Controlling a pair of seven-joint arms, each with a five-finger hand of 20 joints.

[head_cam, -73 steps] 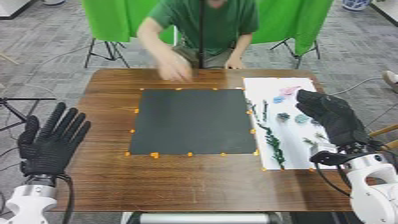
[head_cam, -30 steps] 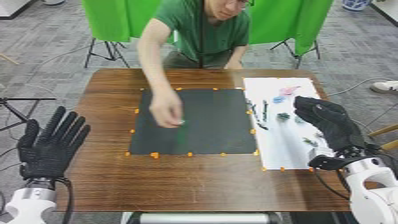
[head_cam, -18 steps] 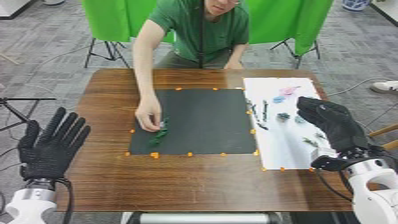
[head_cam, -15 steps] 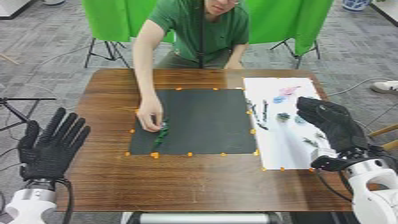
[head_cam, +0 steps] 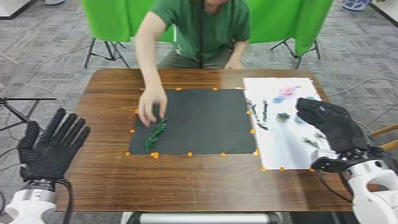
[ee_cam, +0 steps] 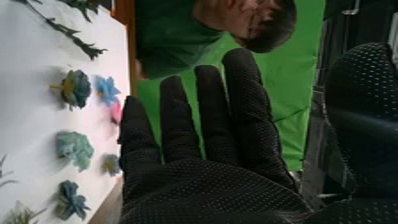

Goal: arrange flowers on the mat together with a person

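Some flowers (head_cam: pixel 283 116) lie just left of the R hand (head_cam: pixel 329 118), so it's prob. the one to reach; L hand (head_cam: pixel 46 155) is far off. Both open, w/ fingers straight.

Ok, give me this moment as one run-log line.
person's hand: at far end of green sprig on black mat | left hand: open, left of mat | right hand: open, at white sheet's right edge | flowers: on sheet

A green leafy stem (head_cam: pixel 155 136) lies on the dark mat (head_cam: pixel 209 120), toward its left edge. A person's hand (head_cam: pixel 152 102) is positioned at the stem's far end. The robot's left hand (head_cam: pixel 51 150), fingers straight, is located left of the mat.
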